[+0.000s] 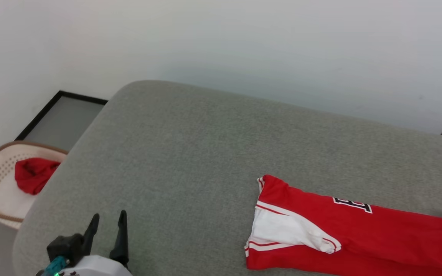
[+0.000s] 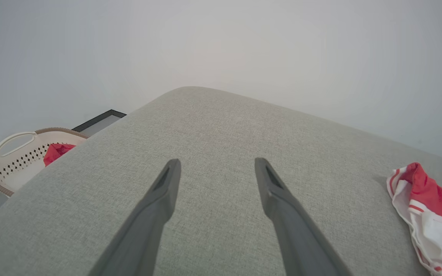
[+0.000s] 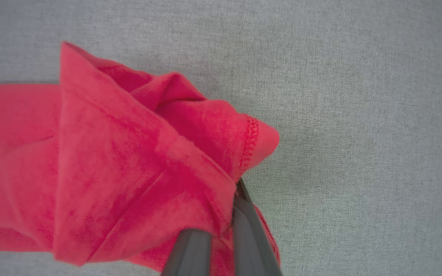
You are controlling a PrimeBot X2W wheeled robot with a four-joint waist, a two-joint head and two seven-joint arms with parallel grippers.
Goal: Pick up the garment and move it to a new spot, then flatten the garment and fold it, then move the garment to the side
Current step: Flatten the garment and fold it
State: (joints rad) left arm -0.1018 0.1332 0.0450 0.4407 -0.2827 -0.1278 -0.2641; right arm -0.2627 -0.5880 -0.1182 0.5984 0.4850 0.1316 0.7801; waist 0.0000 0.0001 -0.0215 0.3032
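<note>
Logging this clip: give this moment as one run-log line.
phase: grasp | right end effector: shut on garment edge | left end effector: open, over grey cushion

1. In the head view the left gripper (image 1: 109,215) sits at the lower left, its two dark fingers (image 1: 120,234) pointing up the frame and standing apart
2. A pale wrist housing (image 1: 94,266) sits directly behind its black base
3. In the left wrist view the left gripper (image 2: 218,163) has its fingers spread wide in a V
4. In the right wrist view the right gripper (image 3: 225,226) has its fingers (image 3: 249,237) drawn close together, clamped on a fold of the garment (image 3: 109,161), with the tips hidden by the cloth
</note>
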